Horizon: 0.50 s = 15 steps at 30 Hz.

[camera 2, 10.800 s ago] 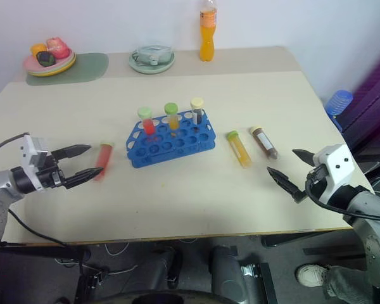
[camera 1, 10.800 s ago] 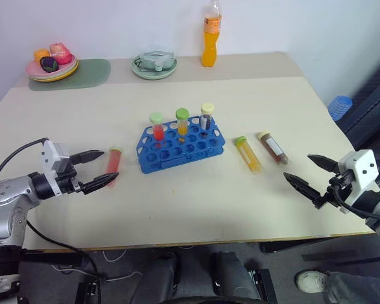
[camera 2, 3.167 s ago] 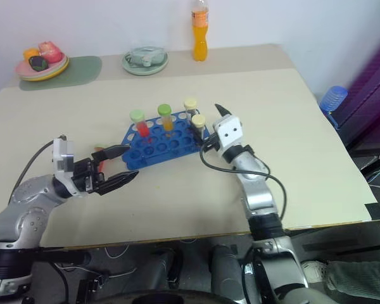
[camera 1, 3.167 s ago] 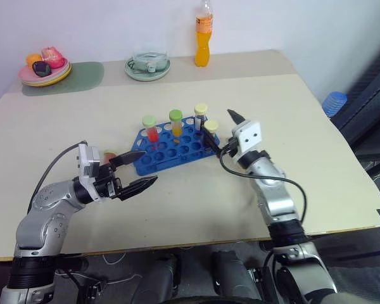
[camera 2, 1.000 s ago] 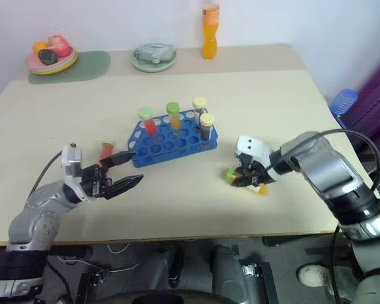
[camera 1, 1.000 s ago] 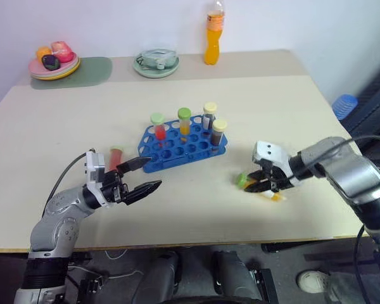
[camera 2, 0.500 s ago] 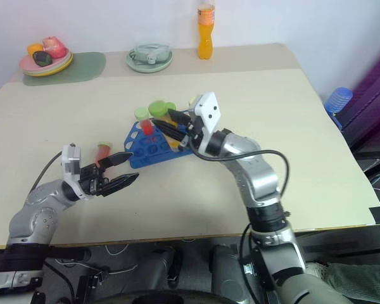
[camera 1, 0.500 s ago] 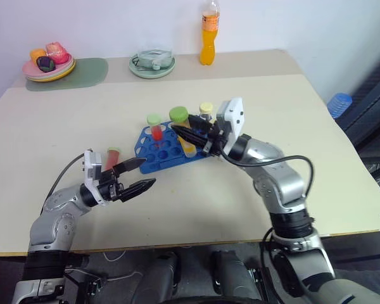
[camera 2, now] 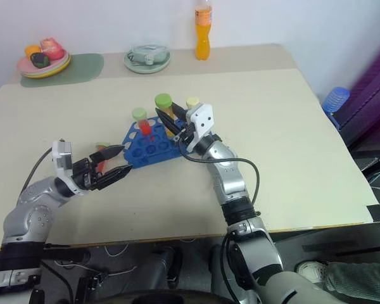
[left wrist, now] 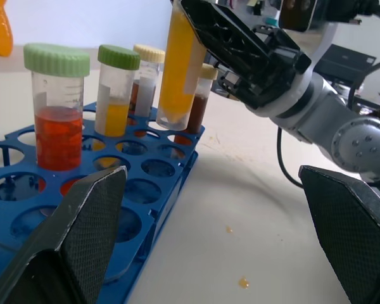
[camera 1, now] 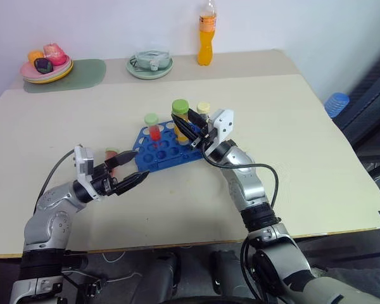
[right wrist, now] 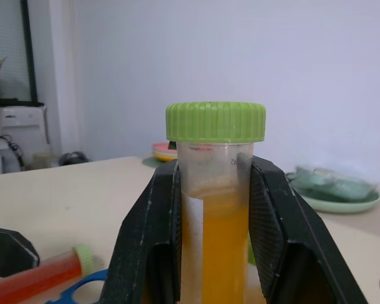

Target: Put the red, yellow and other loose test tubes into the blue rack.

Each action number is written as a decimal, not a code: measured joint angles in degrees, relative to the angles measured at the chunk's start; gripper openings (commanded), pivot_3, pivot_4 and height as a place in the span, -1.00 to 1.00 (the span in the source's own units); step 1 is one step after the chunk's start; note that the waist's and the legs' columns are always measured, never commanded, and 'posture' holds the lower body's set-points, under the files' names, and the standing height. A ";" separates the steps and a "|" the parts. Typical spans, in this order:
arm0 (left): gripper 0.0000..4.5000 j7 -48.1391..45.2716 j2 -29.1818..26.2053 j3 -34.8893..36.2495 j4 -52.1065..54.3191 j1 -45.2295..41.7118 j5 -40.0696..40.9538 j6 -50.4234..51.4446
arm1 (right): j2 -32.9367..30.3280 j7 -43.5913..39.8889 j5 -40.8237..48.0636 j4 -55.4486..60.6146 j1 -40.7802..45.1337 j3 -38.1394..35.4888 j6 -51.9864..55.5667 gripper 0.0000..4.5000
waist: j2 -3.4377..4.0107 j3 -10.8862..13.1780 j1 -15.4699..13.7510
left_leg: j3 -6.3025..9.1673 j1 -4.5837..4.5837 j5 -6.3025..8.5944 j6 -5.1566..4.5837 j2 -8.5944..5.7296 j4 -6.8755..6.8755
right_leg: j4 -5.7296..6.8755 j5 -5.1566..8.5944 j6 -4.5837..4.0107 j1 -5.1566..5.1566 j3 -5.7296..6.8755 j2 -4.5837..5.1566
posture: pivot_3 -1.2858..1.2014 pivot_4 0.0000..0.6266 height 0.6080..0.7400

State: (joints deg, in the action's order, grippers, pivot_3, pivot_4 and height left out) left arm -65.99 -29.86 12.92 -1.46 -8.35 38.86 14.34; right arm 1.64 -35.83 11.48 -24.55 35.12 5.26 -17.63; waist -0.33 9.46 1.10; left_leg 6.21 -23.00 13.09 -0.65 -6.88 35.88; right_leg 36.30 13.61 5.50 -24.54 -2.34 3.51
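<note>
Above the blue rack the yellow tube with its green cap now hangs upright, clamped between the two black fingers of the right gripper; a second ago that same tube lay on the table off to the right of the rack with the gripper closed over it, so it has been lifted, carried across and turned cap-up. Seen from the left wrist, its rounded bottom hovers over the rack's holes, just in front of the standing tubes and not yet seated in any hole. My reading is that the carry is done and what remains for this tube is to line its tip up with a free hole and lower it straight. The rack already holds four tubes upright along its far side: a red one, a yellow one, and two darker ones with cream caps, one of which shows past the gripper. The loose red tube lies on the table just left of the rack, right beside the left gripper, whose fingers stand wide apart and hold nothing, much as a second ago. So one tube looks about to go in, and the red one is left to pick up.
</note>
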 measured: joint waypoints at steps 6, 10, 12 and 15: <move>1.00 0.30 -0.58 1.18 1.44 0.96 0.14 0.00 | 0.62 -0.41 -0.09 -3.45 -0.21 0.07 -2.23 -0.61 | 0.00 0.00 0.06 | -0.03 0.47 0.00 0.02 0.00 -0.27 | -0.02 0.01 -0.03 0.27 -0.06 0.00 | 0.03 -0.52 1.00; 1.00 0.78 -0.59 1.54 2.19 1.85 0.38 0.03 | 0.51 -0.57 -0.79 -4.80 -1.79 0.54 -2.81 -0.61 | 0.02 0.00 0.01 | -0.04 0.48 -0.03 0.05 0.01 -0.36 | -0.02 0.02 -0.03 0.22 -0.09 0.00 | 0.03 -0.52 1.00; 1.00 0.96 -0.60 1.55 2.40 1.92 0.39 0.03 | 0.37 -0.46 -1.23 -4.23 -2.04 0.71 -2.73 -0.61 | 0.02 0.00 0.02 | -0.04 0.48 -0.04 0.07 0.02 -0.38 | -0.02 0.02 -0.03 0.22 -0.09 -0.01 | 0.03 -0.52 1.00; 1.00 1.27 -0.62 1.63 2.55 2.06 0.40 0.04 | 0.34 0.62 -1.80 -2.56 -3.25 1.07 -2.59 -0.61 | 0.02 0.00 0.00 | -0.04 0.48 -0.04 0.08 0.02 -0.39 | -0.02 0.02 -0.03 0.22 -0.09 0.00 | 0.03 -0.52 1.00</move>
State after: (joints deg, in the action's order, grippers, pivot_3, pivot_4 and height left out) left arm -64.71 -30.48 14.56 1.09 -6.29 39.26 14.37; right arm 1.98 -35.21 9.68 -27.10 31.87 6.33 -20.21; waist -0.32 9.46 1.10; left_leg 6.18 -22.52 13.05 -0.57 -6.86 35.50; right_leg 36.28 13.63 5.47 -24.33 -2.43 3.50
